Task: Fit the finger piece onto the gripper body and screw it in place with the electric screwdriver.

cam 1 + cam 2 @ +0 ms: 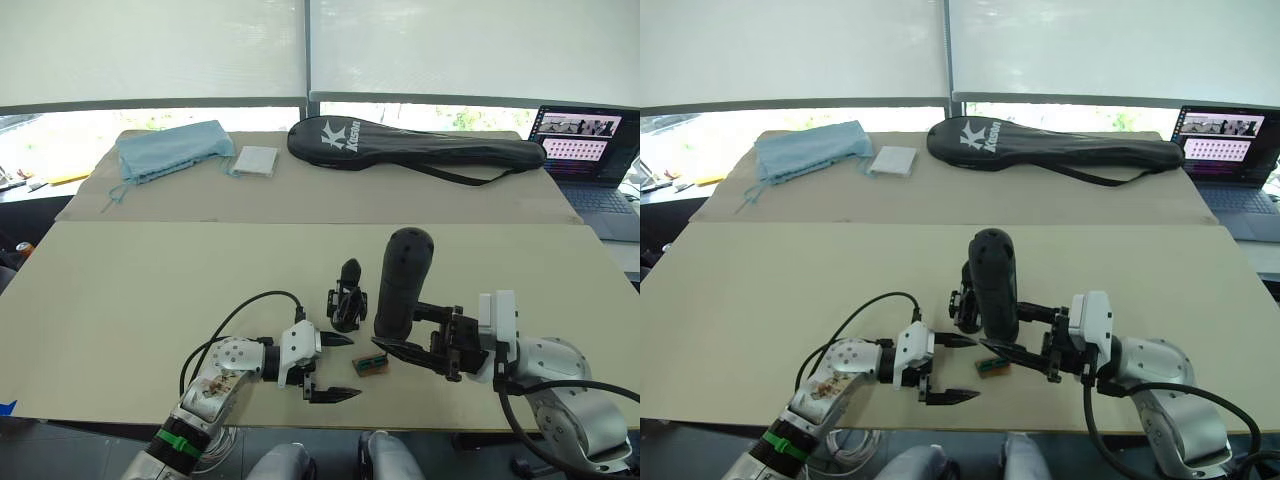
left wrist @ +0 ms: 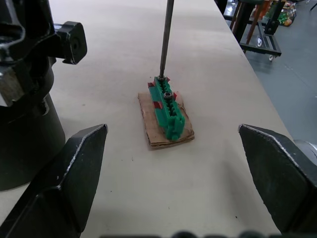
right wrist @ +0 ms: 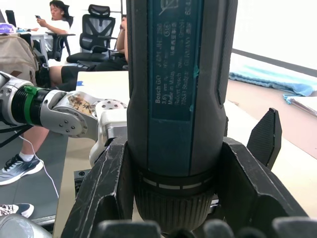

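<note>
Right end effector (image 1: 405, 352) clamped on electric screwdriver (image 1: 402, 282), held upright, butt end up, thin bit down on green screw holder (image 2: 167, 108) sitting on brown card. Right arm reaching in from near right, forearm low over table (image 1: 150, 290). Left end effector (image 1: 335, 366) spread wide, empty, fingers (image 2: 64, 183) short of screw holder without contact; left arm reaching in from near left, cable looping behind. Gripper body (image 1: 347, 297) standing on table just left of screwdriver, beyond left end effector. Racket bag (image 1: 420, 148) at far side.

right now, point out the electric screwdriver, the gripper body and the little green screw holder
electric screwdriver (image 1: 403, 282), left eye view, mid barrel
gripper body (image 1: 347, 300), left eye view, upper block
green screw holder (image 2: 167, 108), left wrist view, green strip
</note>
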Available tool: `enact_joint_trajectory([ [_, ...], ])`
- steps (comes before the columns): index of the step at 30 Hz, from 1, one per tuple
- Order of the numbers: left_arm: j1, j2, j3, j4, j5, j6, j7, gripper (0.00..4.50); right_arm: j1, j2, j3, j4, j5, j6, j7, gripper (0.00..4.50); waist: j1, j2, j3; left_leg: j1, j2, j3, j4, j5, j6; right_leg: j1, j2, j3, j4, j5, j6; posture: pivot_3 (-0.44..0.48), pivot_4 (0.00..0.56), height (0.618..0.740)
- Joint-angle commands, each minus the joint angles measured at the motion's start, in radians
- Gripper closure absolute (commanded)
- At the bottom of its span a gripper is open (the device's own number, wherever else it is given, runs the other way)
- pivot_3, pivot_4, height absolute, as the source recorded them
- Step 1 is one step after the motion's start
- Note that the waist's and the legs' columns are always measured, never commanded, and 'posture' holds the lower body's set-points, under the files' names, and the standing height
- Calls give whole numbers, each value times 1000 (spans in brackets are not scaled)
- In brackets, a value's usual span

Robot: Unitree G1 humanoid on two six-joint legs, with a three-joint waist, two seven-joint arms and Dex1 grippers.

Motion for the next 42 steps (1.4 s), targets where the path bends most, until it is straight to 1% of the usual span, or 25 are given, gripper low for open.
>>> enact_joint_trajectory([
  [1,22,14,-13,-2,-2,20,-8,0,-9,-8,-29,-61,45,-10,2,2599,-1,0,0,0,0,0,0,0,0,0,0,0,0,0,0,0,150,740],
  [13,44,57,33,-35,-55,-17,-40,0,-10,-26,-59,-83,100,-13,9,2599,-9,0,0,-1,0,0,-1,0,0,-1,1,0,0,0,0,0,150,740],
  [18,63,63,76,-51,-96,-44,-47,0,-15,-42,-86,-110,145,7,4,2599,-10,0,0,-1,0,0,-1,0,0,-2,1,0,0,0,0,0,150,740],
  [25,94,111,166,-107,-224,-33,-119,0,-62,-71,-132,-146,235,58,-40,2599,-14,-1,1,-2,0,0,0,0,0,-2,0,0,0,0,0,0,150,740],
  [29,104,153,213,-149,-280,2,-145,0,-105,-92,-154,-179,297,110,-87,2599,-16,-1,1,-2,0,0,-1,0,0,-3,0,0,0,0,0,0,150,740],
  [31,92,172,260,-174,-332,45,-134,0,-137,-106,-172,-195,337,138,-121,2599,-16,-1,1,-2,0,0,-1,0,0,-3,0,0,0,0,0,0,150,740],
  [34,53,200,323,-198,-404,124,-116,0,-189,-125,-198,-202,387,169,-165,2599,-17,-3,2,-3,0,0,0,0,0,-3,0,0,0,0,0,0,150,740],
  [38,16,219,363,-216,-454,199,-104,0,-236,-142,-215,-190,415,192,-188,2599,-17,-3,3,-2,0,0,-1,0,0,-3,0,-3,0,0,0,0,150,740],
  [40,-24,225,390,-207,-485,258,-79,0,-284,-155,-225,-166,446,213,-206,2599,-18,-3,3,-3,0,0,0,0,0,-3,0,-5,-1,0,0,0,150,740],
  [42,-54,226,400,-189,-488,280,-72,0,-325,-173,-232,-140,466,236,-202,2599,-18,-4,3,-3,0,0,0,0,0,-3,0,-5,-1,0,0,0,150,740],
])
